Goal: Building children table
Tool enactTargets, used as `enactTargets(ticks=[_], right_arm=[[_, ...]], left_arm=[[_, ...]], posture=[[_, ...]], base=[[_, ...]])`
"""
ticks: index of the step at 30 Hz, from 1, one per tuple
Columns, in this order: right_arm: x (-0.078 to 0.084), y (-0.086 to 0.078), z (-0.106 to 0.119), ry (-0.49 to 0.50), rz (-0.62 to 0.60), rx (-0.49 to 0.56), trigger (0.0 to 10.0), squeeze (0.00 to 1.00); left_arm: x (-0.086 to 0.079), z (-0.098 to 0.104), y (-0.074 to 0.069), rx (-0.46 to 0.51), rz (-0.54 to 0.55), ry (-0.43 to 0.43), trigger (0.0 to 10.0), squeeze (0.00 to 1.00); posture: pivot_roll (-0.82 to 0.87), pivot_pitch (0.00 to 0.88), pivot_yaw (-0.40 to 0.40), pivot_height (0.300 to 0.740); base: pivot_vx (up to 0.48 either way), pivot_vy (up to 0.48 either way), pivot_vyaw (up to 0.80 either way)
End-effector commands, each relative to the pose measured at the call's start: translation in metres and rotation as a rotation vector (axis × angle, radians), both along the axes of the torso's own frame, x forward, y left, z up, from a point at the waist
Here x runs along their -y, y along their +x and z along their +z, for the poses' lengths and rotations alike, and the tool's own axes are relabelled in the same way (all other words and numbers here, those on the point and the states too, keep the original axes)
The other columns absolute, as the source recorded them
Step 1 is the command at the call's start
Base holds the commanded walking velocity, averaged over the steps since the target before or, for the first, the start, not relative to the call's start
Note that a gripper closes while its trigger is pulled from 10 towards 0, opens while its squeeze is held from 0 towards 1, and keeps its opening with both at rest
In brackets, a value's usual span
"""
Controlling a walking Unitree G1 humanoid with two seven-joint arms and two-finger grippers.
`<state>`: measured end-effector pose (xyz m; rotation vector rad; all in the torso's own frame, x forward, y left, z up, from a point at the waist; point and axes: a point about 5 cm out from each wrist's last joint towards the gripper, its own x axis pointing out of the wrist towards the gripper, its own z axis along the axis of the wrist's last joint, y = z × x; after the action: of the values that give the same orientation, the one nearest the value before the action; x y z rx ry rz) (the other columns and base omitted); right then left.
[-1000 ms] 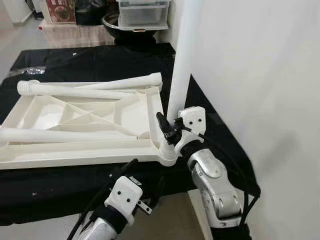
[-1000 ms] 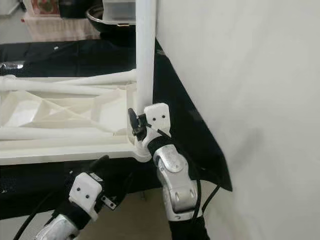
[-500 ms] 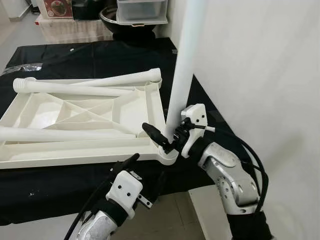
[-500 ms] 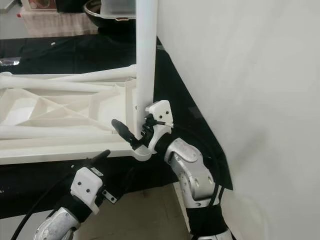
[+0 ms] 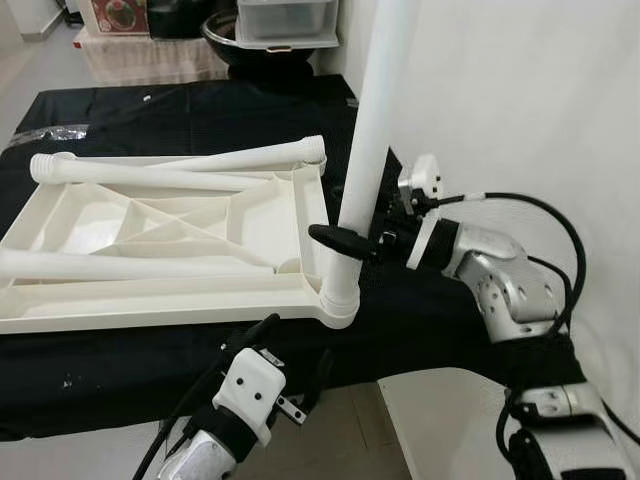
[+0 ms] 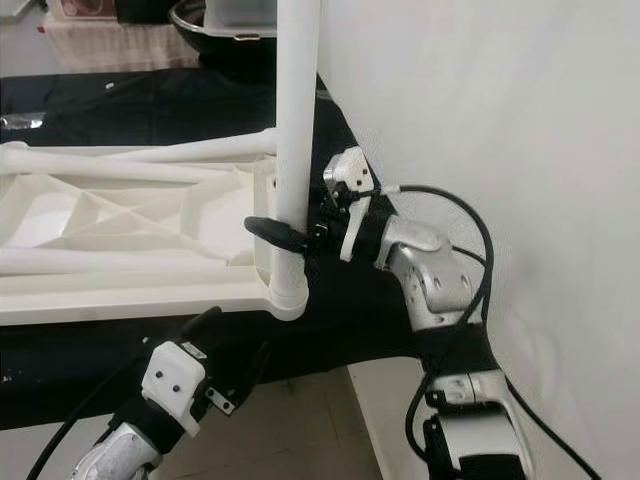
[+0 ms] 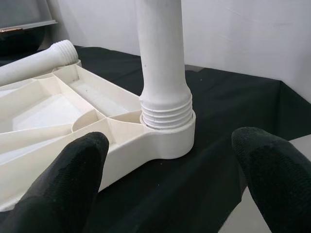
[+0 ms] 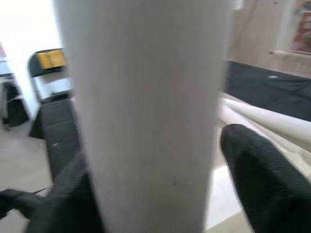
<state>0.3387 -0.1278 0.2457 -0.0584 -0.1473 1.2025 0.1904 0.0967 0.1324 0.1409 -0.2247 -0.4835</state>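
Children's-table top, a white ribbed plastic panel (image 5: 170, 250), lies upside down on the black-cloth tabletop (image 5: 200, 120), one corner socket at the near right edge. Left eye view: upright white plastic table leg (image 5: 365, 170) stands in that socket; three more loose white plastic legs (image 5: 180, 172) lie across the panel. Right claw (image 5: 352, 241) wraps the upright leg just above the socket, one black finger in front of the tube, silver arm coming in from the right by the white wall (image 5: 520, 90). Left claw (image 5: 262, 333) hangs above the tabletop edge, near the socket, touching nothing.

Right eye view: same layout; right claw (image 6: 292, 235) sits low on the leg, black bowl and clear plastic box (image 6: 240, 18) far behind.

Left wrist view: fingers (image 7: 73, 174) spread wide apart, open, empty, aimed at the socket collar (image 7: 167, 131). Leg threads still show above the collar, so the leg looks only partly screwed in.

Right wrist view: white tube up close, black fingers (image 8: 257, 179) either side of it, closed round the leg.

Risks, judged: the socket corner sits right at the tabletop edge and nothing holds the panel down, so twisting could spin or drag it off. A slipping grip on smooth plastic would turn nothing. A tilted leg could cross-thread.
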Motion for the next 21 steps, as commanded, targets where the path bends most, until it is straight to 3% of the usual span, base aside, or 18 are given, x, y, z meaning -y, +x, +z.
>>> enactTargets(ticks=[1, 8, 10, 13, 14, 15, 16, 17, 18, 19, 21], right_arm=[[0.003, 0.001, 0.0, -0.008, 0.035, 0.004, 0.0, 0.0], [0.001, -0.005, -0.007, -0.018, 0.056, -0.008, 0.0, 0.0], [-0.003, -0.008, -0.018, -0.011, -0.062, -0.011, 0.0, 0.0], [-0.005, -0.009, -0.022, -0.006, -0.118, -0.015, 0.0, 0.0], [-0.01, -0.009, -0.033, -0.017, -0.237, -0.04, 0.0, 0.0], [-0.017, -0.009, -0.049, -0.064, -0.478, -0.059, 0.0, 0.0], [-0.017, -0.009, -0.049, -0.064, -0.478, -0.059, 0.0, 0.0], [-0.024, -0.017, -0.068, -0.095, -0.685, -0.103, 0.0, 0.0], [-0.024, -0.017, -0.068, -0.095, -0.685, -0.103, 0.0, 0.0], [-0.03, -0.026, -0.08, -0.131, -0.811, -0.119, 0.0, 0.0], [-0.045, -0.031, -0.087, -0.147, -0.875, -0.118, 0.0, 0.0]], left_arm=[[0.003, 0.002, -0.005, 0.004, -0.009, -0.006, 10.0, 0.0], [0.003, 0.002, -0.005, 0.003, -0.01, -0.007, 10.0, 0.0], [0.002, 0.002, -0.004, 0.003, -0.009, -0.007, 10.0, 0.0], [0.002, 0.002, -0.004, 0.003, -0.008, -0.008, 10.0, 0.0], [0.001, 0.002, -0.003, 0.003, -0.007, -0.007, 10.0, 0.0], [0.0, 0.002, -0.002, 0.003, -0.006, -0.006, 10.0, 0.0], [0.0, 0.002, -0.002, 0.003, -0.006, -0.006, 10.0, 0.0], [-0.001, 0.002, -0.001, 0.003, -0.006, -0.006, 10.0, 0.0], [-0.001, 0.002, -0.001, 0.003, -0.006, -0.006, 10.0, 0.0], [-0.001, 0.001, 0.0, 0.003, -0.006, -0.007, 10.0, 0.0], [-0.002, 0.0, 0.003, 0.002, -0.007, -0.007, 10.0, 0.0]], posture=[[0.08, 0.153, -0.088, 0.74], [0.07, 0.156, -0.087, 0.74], [0.06, 0.153, -0.09, 0.74], [0.06, 0.153, -0.09, 0.74], [0.06, 0.153, -0.09, 0.74], [0.05, 0.15, -0.086, 0.74], [0.05, 0.15, -0.086, 0.74], [0.05, 0.146, -0.079, 0.74], [0.05, 0.146, -0.079, 0.74], [0.05, 0.145, -0.078, 0.74], [0.05, 0.127, -0.068, 0.74]], base=[[0.0, 0.0, 0.0], [0.0, 0.0, 0.0], [0.0, 0.0, 0.0], [0.0, 0.0, 0.0], [0.0, 0.0, 0.0], [0.0, 0.0, 0.0], [0.0, 0.0, 0.0], [0.0, 0.0, 0.0], [0.0, 0.0, 0.0], [0.0, 0.0, 0.0], [0.0, 0.0, 0.0]])
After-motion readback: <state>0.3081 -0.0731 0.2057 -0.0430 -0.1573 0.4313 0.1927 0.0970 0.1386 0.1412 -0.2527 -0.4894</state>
